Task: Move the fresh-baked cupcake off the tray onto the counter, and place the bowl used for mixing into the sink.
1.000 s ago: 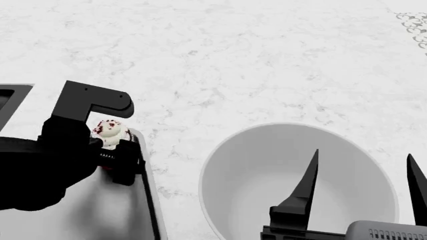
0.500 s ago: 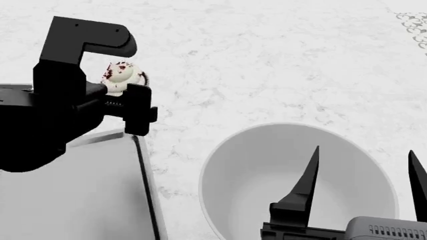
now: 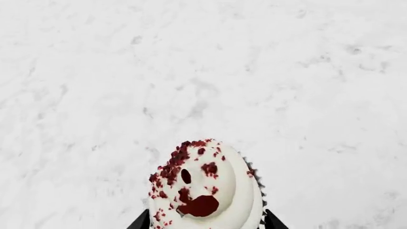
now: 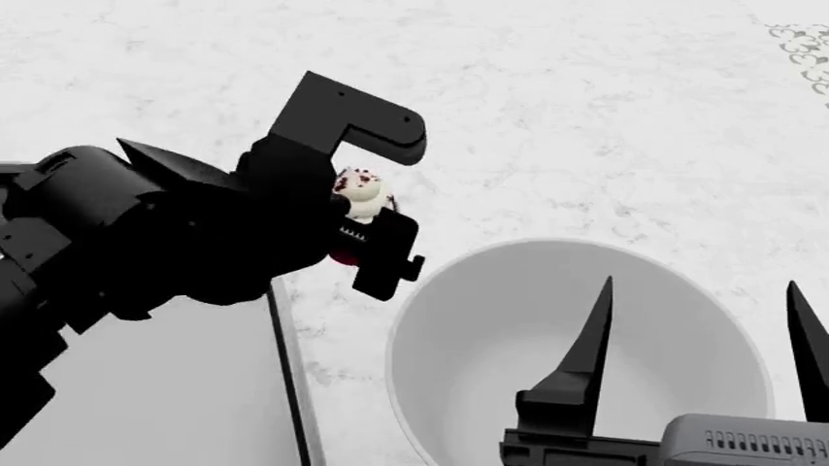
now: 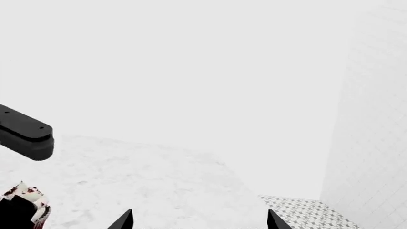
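Note:
My left gripper (image 4: 367, 209) is shut on the cupcake (image 4: 361, 193), its red wrapper pinched between the fingers. It holds the cupcake just past the tray's (image 4: 155, 388) far right corner, over the white marble counter (image 4: 545, 116). The left wrist view has the frosted, crumb-topped cupcake (image 3: 203, 188) sitting in the left gripper (image 3: 207, 222) with bare counter (image 3: 190, 71) beyond. The large white bowl (image 4: 492, 320) stands right of the tray. Over it my right gripper (image 4: 700, 335) hangs open and holds nothing. From the right wrist, the right gripper (image 5: 199, 220) faces the counter, with the cupcake (image 5: 25, 200) off to one side. The sink is out of view.
The tray's dark right rim (image 4: 287, 379) runs close beside the bowl. A patterned tile strip (image 4: 810, 53) borders the counter at the far right. The right wrist view also catches a white tiled wall (image 5: 375, 119) and the left gripper's black bracket (image 5: 25, 136).
My left gripper has lifted the cupcake off the tray and carried it right, past the tray's edge, toward the bowl. The right gripper and bowl have barely moved.

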